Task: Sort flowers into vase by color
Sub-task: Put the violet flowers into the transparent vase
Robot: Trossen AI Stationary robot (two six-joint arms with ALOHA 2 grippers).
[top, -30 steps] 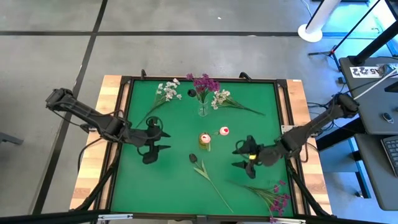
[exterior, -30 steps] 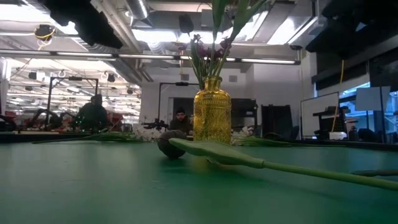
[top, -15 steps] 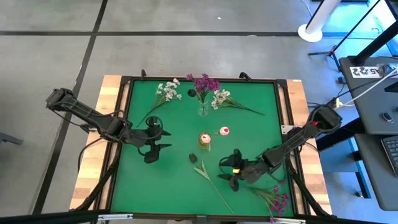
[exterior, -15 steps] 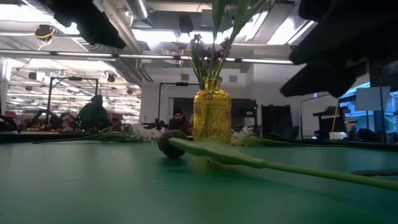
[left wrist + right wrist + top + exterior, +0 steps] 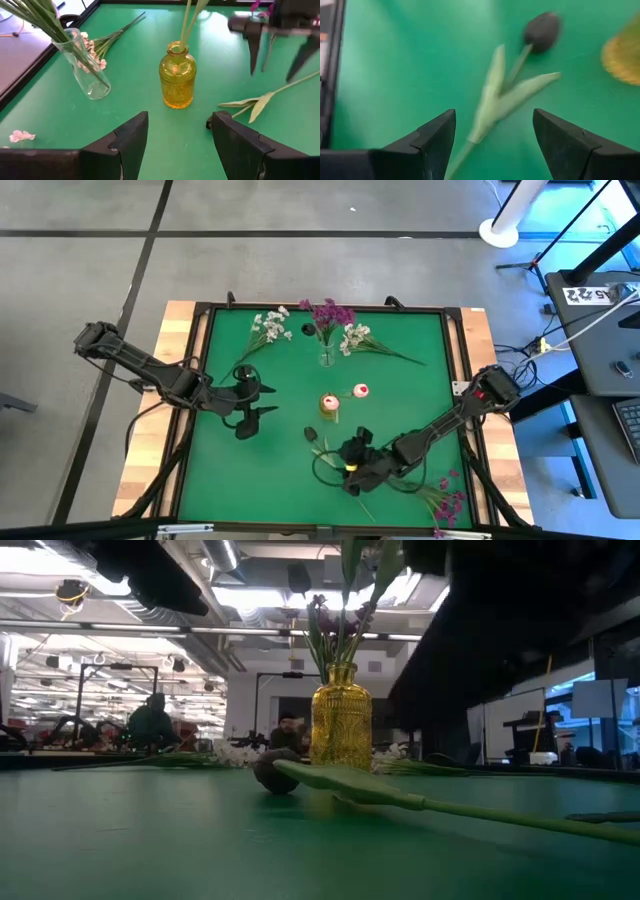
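A dark-budded flower lies flat on the green mat, its bud (image 5: 310,435) toward the yellow vase and its stem (image 5: 362,506) running toward the near edge. My right gripper (image 5: 347,465) hovers open over its leaves (image 5: 495,95), with a finger on each side and the bud (image 5: 542,30) ahead. The yellow vase (image 5: 329,408) holds pale pink buds. A clear vase (image 5: 326,358) holds magenta sprigs. My left gripper (image 5: 252,406) is open and waits left of the yellow vase (image 5: 177,75). In the low view the bud (image 5: 272,772) rests in front of the vase (image 5: 340,730).
White sprigs lie at the far side, left (image 5: 268,326) and right (image 5: 356,338) of the clear vase. Magenta sprigs (image 5: 446,498) lie at the near right corner. A pink bud (image 5: 361,390) sits right of the yellow vase. A dark raised rim (image 5: 196,360) frames the mat.
My right gripper has swept from the right side of the mat toward the left and near edges. It now stands over the dark-budded flower, and its arm fills the upper right of the low view. The flowers and my left arm have kept still.
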